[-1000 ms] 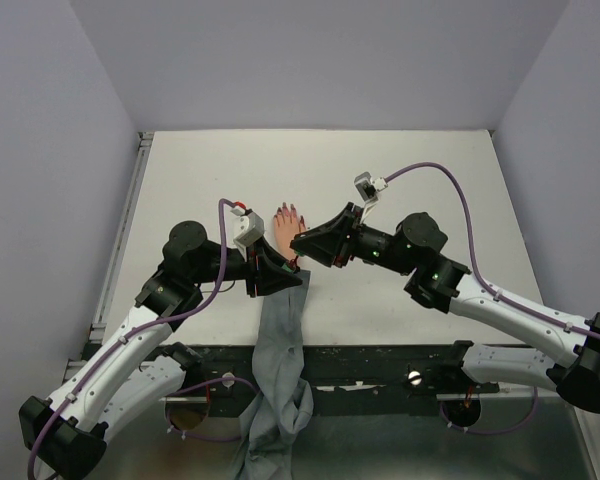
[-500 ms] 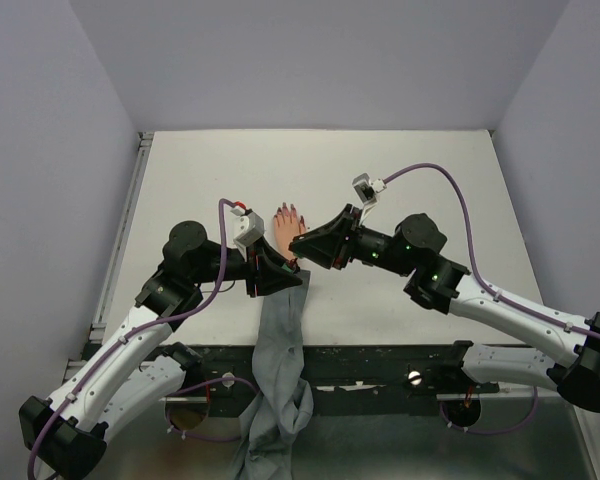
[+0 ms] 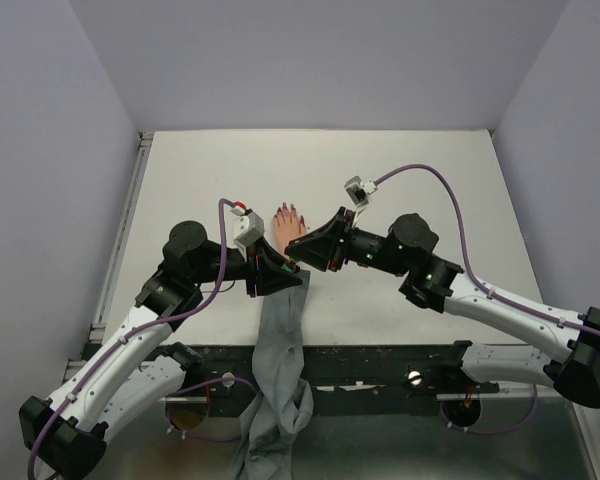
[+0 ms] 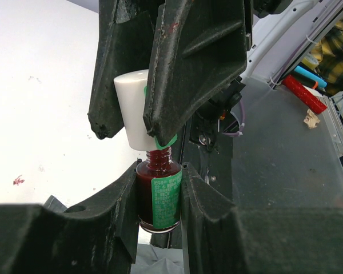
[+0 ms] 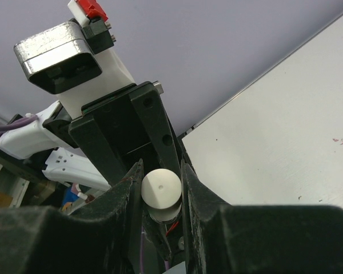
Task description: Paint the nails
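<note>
The peach mannequin hand (image 3: 283,228) lies palm down mid-table, its dark red nails (image 3: 288,209) pointing away, its grey sleeve (image 3: 280,320) trailing toward me. My left gripper (image 3: 277,270) is shut on a small bottle (image 4: 158,194) of dark red polish with a green label. My right gripper (image 3: 298,250) meets it from the right and is shut on the bottle's white cap (image 4: 132,111). The cap sits just above the threaded neck. In the right wrist view the cap's round top (image 5: 161,188) sits between my right gripper's (image 5: 162,191) fingers. Both grippers hover over the wrist of the hand.
The sleeve hangs over the table's front edge past a black rail (image 3: 380,362). Small red stains mark the white table (image 4: 17,181). Purple walls close the table (image 3: 400,170) in at the back and sides.
My right wrist has shifted a little to the left while holding the cap. The left arm and the bottle have stayed put.
</note>
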`<state>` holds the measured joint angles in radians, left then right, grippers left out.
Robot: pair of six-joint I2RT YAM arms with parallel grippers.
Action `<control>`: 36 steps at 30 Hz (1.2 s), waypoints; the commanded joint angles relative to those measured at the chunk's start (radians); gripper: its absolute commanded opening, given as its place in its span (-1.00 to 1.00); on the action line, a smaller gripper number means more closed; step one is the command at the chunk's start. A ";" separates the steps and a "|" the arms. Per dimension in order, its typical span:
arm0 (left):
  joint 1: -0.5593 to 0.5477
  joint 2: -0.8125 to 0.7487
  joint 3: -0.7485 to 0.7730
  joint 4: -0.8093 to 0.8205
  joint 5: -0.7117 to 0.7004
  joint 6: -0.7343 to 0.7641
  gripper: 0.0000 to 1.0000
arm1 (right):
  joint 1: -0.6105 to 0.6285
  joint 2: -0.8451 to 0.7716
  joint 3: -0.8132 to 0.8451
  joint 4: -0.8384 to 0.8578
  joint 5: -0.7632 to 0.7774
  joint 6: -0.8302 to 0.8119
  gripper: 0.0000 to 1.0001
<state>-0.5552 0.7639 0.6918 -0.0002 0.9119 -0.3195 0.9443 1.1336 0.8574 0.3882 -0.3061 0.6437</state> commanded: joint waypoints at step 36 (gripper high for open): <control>0.003 -0.204 -0.032 -0.112 -0.582 0.122 -1.00 | 0.303 0.301 0.031 0.001 0.617 0.214 -0.99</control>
<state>-0.5453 0.5808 0.6216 -0.2031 0.5346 -0.2459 1.1770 1.3514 0.8883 0.4976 0.2516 0.7498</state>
